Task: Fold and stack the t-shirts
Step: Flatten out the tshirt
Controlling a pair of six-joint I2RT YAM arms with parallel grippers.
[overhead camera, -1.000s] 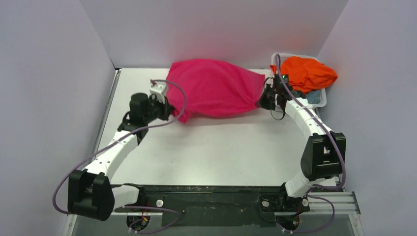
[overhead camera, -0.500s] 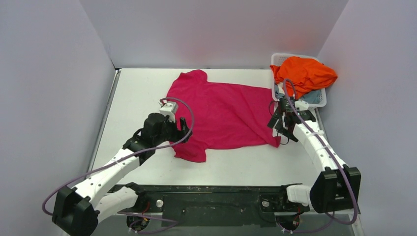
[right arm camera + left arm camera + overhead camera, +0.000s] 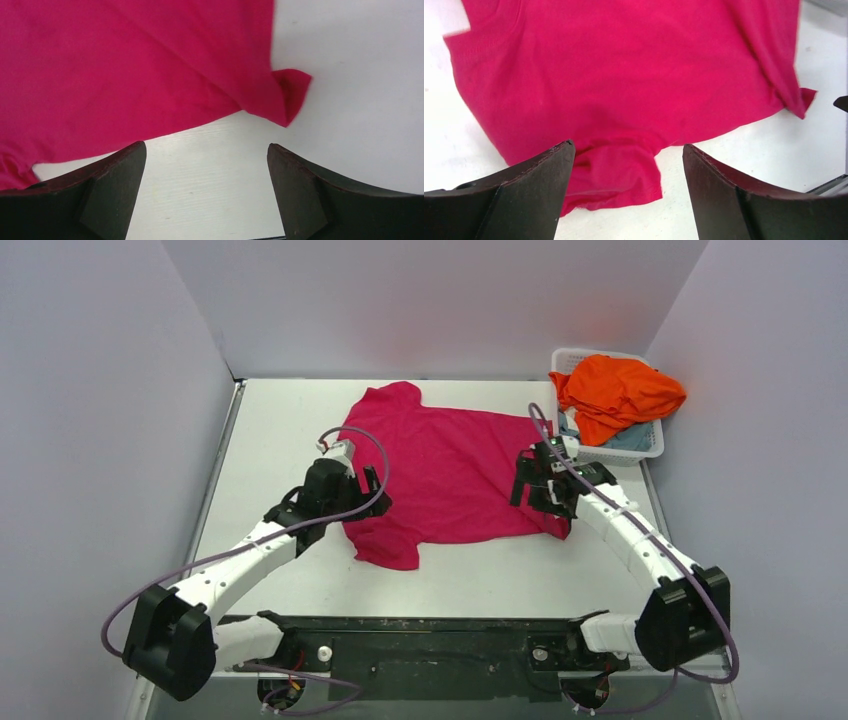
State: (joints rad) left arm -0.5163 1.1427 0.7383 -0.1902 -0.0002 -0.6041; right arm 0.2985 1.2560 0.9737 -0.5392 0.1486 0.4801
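Your table (image 3: 450, 580) has the magenta-pink t-shirt (image 3: 450, 470) spread flat across its middle. The orange t-shirt (image 3: 615, 390) is heaped in the white basket (image 3: 650, 448) at the far right. Your left gripper (image 3: 626, 155) hangs empty, fingers apart, over the near-left sleeve. Your right gripper (image 3: 206, 150) is also apart and empty, at the near-right corner.

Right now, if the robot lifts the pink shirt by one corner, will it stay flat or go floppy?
Probably floppy: the pink shirt lies limp on the table with soft wrinkles and a curled corner. It looks thin, so likely light for its size. Pushed, it would probably bunch up rather than slide whole.
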